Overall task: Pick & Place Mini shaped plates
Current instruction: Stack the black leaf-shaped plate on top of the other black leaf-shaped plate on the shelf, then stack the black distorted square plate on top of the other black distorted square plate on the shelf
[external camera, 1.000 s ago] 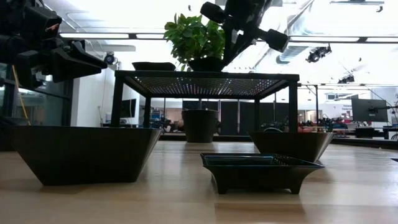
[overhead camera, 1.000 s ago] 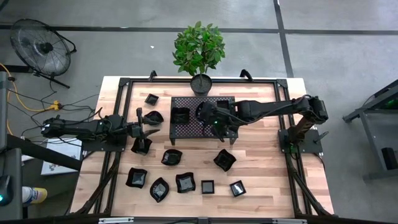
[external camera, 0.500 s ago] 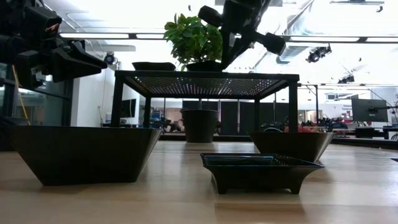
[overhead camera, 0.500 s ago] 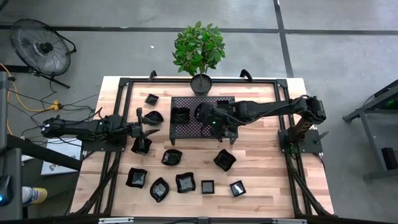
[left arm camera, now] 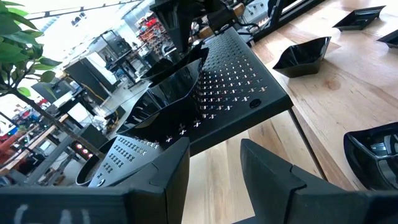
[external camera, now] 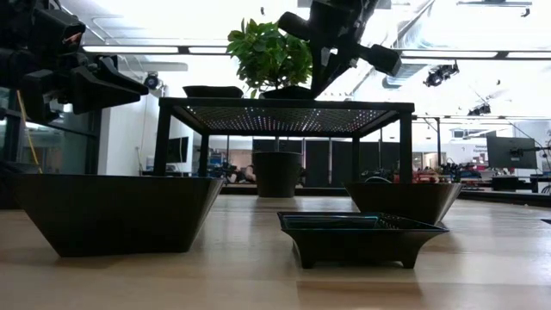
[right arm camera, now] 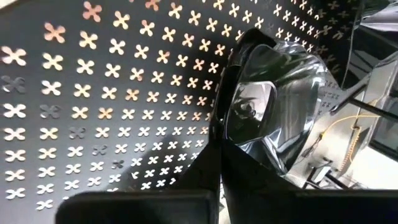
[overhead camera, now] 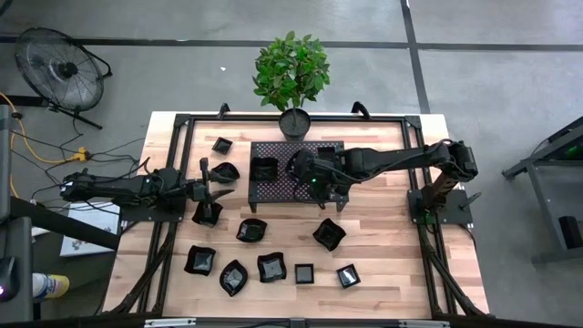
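While clamped on a mini plate (right arm camera: 273,106), right jaws (overhead camera: 301,169) hover over the rack (overhead camera: 278,189).

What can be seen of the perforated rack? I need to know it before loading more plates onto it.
The rack is a flat black metal shelf punched with small cross-shaped holes, raised on dark legs above the wooden table, in front of the potted plant. A square plate sits on its left part. The right pincer, shut on a glossy plate, is over its middle.

Workshop — concrete floor (overhead camera: 492,82), floor fan (overhead camera: 56,68).
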